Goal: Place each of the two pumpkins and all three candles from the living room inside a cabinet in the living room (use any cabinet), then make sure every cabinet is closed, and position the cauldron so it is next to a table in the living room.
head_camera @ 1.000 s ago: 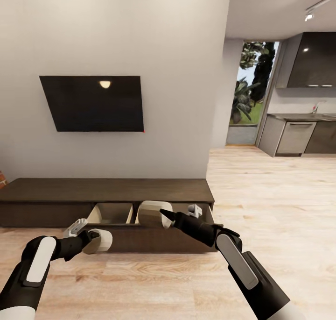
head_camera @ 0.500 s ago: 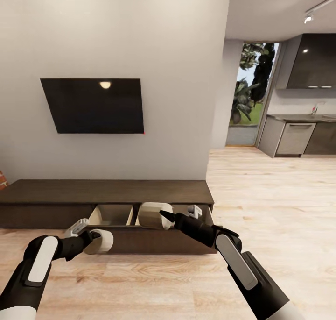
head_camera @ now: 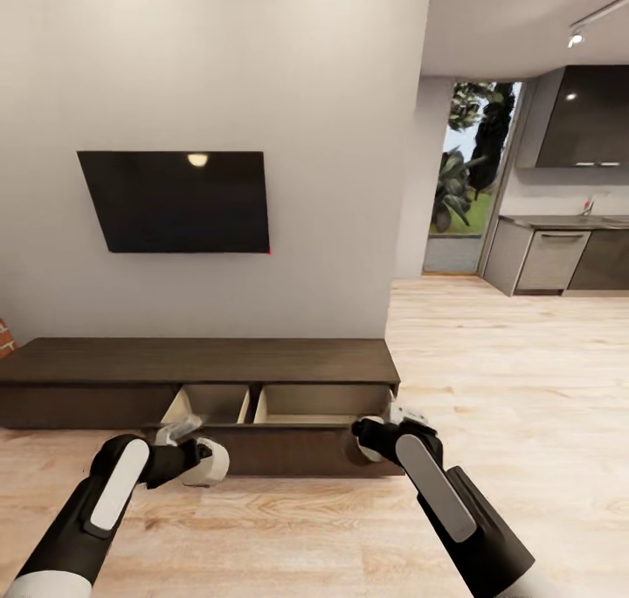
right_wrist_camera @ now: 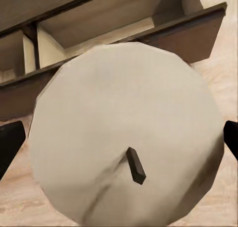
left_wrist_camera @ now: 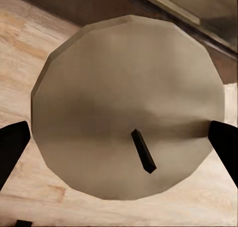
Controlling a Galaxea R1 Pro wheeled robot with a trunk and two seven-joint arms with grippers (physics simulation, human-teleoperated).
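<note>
Left gripper (left_wrist_camera: 119,143): clamped on left candle (left_wrist_camera: 124,78), one dark fingertip (left_wrist_camera: 12,147) at each side of the tan disc, both touching its edge. Wick (left_wrist_camera: 143,151) facing the wrist camera. Beyond the candle: wood floor (left_wrist_camera: 25,48) and the dark front of the cabinet (left_wrist_camera: 89,8).

Right gripper (right_wrist_camera: 120,140): clamped likewise on right candle (right_wrist_camera: 124,98), fingertips (right_wrist_camera: 10,142) cut off at both picture edges. Past this candle: open drawer (right_wrist_camera: 99,23) with pale tan inside, a divider, and a second compartment beside it.

Head view: both arms low, in front of the cabinet (head_camera: 201,358). Left gripper (head_camera: 199,455) just short of the drawer front, with left candle (head_camera: 212,463) over the floor. Right gripper (head_camera: 377,430) at the near right corner of the drawer (head_camera: 323,402), with right candle (head_camera: 363,432) mostly hidden behind the wrist. Contact between either candle and the drawer front: cannot tell.

Seen from the head alone: both compartments pulled out with no contents visible, plus dark screen (head_camera: 179,201) on the wall above. Seen from the wrists alone: wicks and pinch on each candle.

Hard to make out: finger shapes in the head view, small and partly covered by the forearms. Candle sides hidden in the wrist views, end faces only.
</note>
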